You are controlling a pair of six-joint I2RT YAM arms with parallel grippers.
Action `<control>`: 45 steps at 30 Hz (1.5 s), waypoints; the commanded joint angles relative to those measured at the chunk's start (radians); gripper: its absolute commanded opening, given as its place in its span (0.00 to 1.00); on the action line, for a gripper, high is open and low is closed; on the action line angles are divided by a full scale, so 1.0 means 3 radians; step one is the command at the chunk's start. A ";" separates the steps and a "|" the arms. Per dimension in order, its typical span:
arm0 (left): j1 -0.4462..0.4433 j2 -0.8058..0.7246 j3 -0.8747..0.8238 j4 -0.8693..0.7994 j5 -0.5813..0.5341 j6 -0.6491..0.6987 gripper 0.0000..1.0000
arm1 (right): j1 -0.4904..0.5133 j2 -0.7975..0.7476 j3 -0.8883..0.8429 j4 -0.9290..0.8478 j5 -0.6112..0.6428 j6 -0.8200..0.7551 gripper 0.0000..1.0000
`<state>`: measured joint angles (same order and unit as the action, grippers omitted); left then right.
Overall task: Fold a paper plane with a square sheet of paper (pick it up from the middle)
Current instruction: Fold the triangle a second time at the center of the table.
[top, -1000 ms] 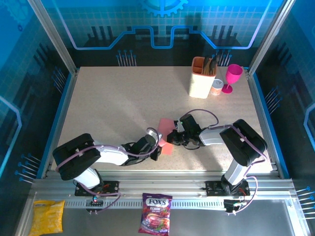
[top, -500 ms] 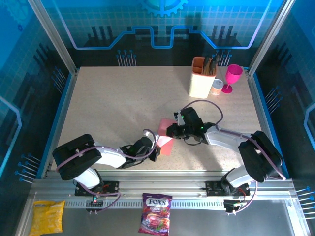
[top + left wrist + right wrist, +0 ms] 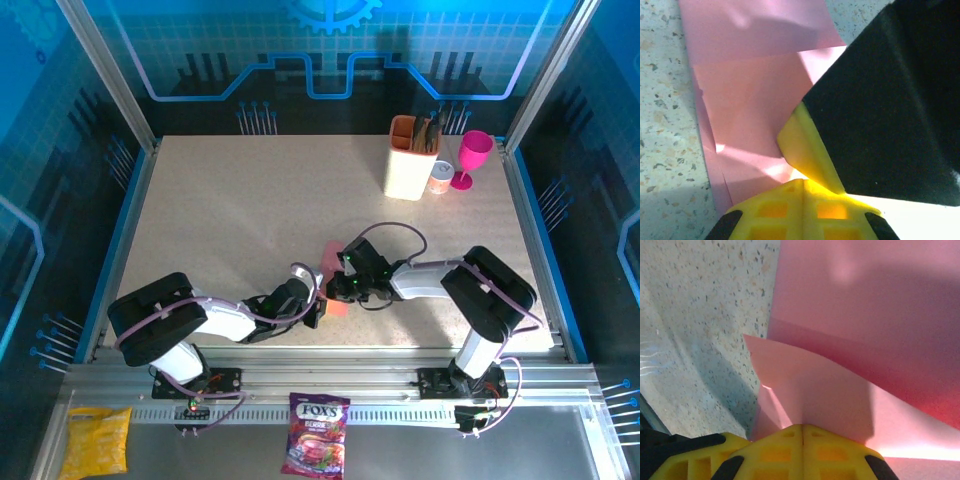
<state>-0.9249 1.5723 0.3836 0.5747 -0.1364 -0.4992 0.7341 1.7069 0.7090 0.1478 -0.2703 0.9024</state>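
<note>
The salmon-pink paper [image 3: 331, 258] lies partly folded on the speckled table, near the front centre. In the left wrist view the paper [image 3: 750, 100] shows overlapping layers and creases. In the right wrist view a folded flap of the paper [image 3: 840, 390] rises in front of the tips. My left gripper [image 3: 316, 305] is shut, its tips [image 3: 802, 181] resting on the sheet's near edge. My right gripper [image 3: 340, 288] is shut too, tips [image 3: 802, 426] pressed onto the fold. The two grippers almost touch; the right one's yellow finger [image 3: 805, 145] and black body cover the sheet's right part.
A cream holder with tools [image 3: 410, 160], a small can [image 3: 440, 178] and a magenta goblet [image 3: 472, 158] stand at the back right. A candy bag [image 3: 317, 432] and a yellow packet [image 3: 97, 440] lie on the metal rail in front of the table.
My right gripper has slid left and nearer across the paper, ending beside the left gripper, and its elbow swung out and back. The left gripper has barely moved.
</note>
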 commanded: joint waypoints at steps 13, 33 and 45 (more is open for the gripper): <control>0.0018 0.0271 -0.0066 -0.0414 0.0046 -0.0129 0.00 | -0.0607 -0.0052 -0.0079 -0.0237 -0.0021 -0.0253 0.00; 0.0370 -0.0485 0.0766 -0.1290 0.0488 0.0115 0.00 | -0.0790 0.0079 -0.0310 -0.0141 -0.0051 -0.0303 0.00; 0.0592 0.0248 0.1220 -0.1262 0.0660 0.0413 0.00 | -0.0790 0.0081 -0.0339 -0.0117 -0.0073 -0.0310 0.00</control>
<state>-0.7681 1.6070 0.7204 0.2188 0.0357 -0.4179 0.5137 1.6981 0.6487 0.2050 -0.3714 0.8330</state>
